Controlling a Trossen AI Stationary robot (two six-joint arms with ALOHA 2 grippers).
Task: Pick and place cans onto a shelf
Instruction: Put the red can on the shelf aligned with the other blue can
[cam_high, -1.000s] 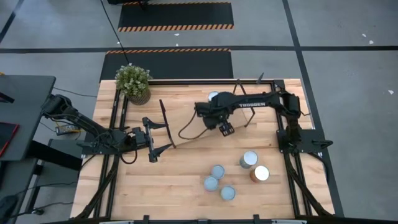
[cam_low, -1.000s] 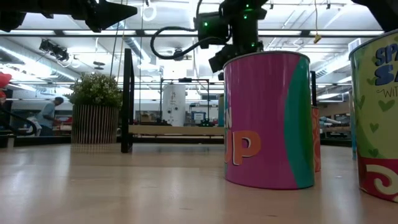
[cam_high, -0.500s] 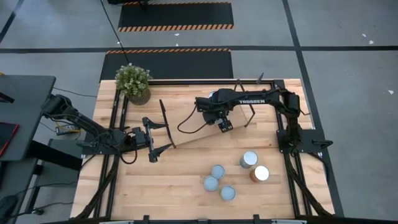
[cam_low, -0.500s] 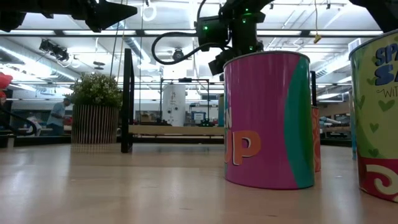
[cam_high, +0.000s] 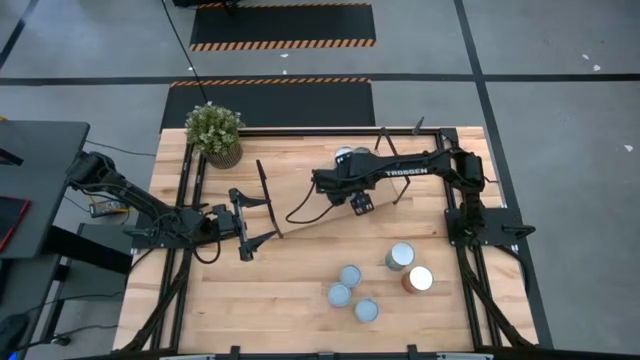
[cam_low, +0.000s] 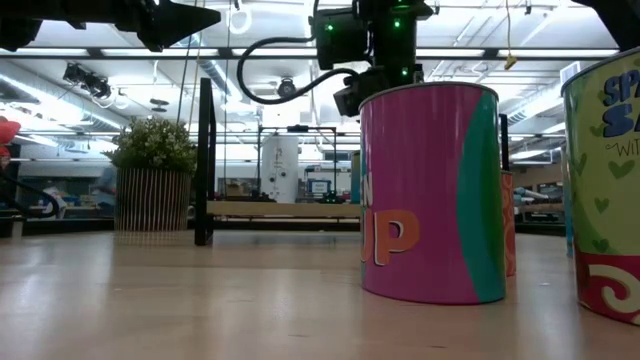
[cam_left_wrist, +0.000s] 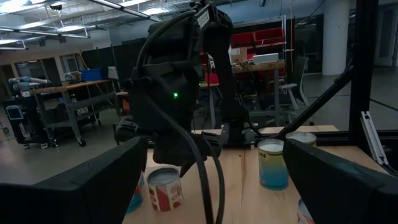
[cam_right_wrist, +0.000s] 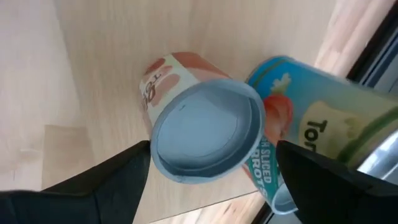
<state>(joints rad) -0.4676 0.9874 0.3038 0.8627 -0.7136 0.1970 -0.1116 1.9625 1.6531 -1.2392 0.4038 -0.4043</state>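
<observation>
My right gripper hangs over the shelf, fingers pointing down and wide open. In the right wrist view the gripper straddles a red-and-white can with a silvery-blue top, not touching it. A blue-green can stands beside that one. Both stand upright on the light-wood board. Several more cans stand on the tabletop toward the near edge, one of them white-topped with an orange-brown side. My left gripper waits open and empty at the table's left.
A potted green plant stands at the far left corner. One of the shelf's black end frames rises near my left gripper. In the low view a pink-and-teal can and another can stand close to the camera.
My right gripper has risen a little above the cans on the shelf and shifted slightly toward the far edge. The cans have stayed in place.
</observation>
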